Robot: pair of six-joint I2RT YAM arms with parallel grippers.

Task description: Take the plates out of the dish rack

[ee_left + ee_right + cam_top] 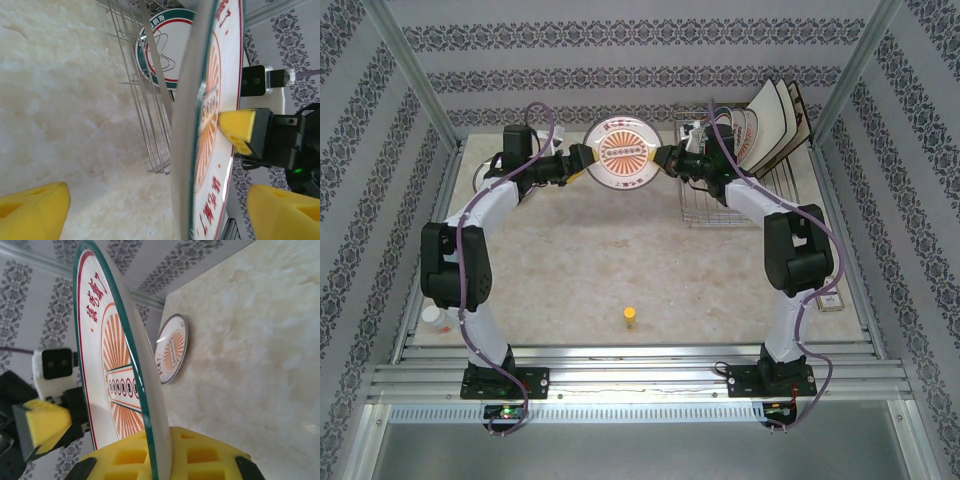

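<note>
A round white plate (623,152) with an orange-red radial pattern is held roughly flat, face up, above the table's back, between both grippers. My right gripper (665,158) is shut on its right rim; its yellow pads (210,455) pinch the plate (107,365) edge. My left gripper (582,160) is open, its jaws wide on either side of the plate's (220,75) left rim without touching. Behind the right arm stands the dish rack (775,188), its wires (150,100) holding more round plates (167,50) and square cream plates (775,125). A further round plate (170,347) lies on the table at the left.
A small yellow object (631,317) stands on the table near the front middle. A white item (433,315) sits at the front left edge and a small box (830,303) at the front right. Patterned walls enclose the table.
</note>
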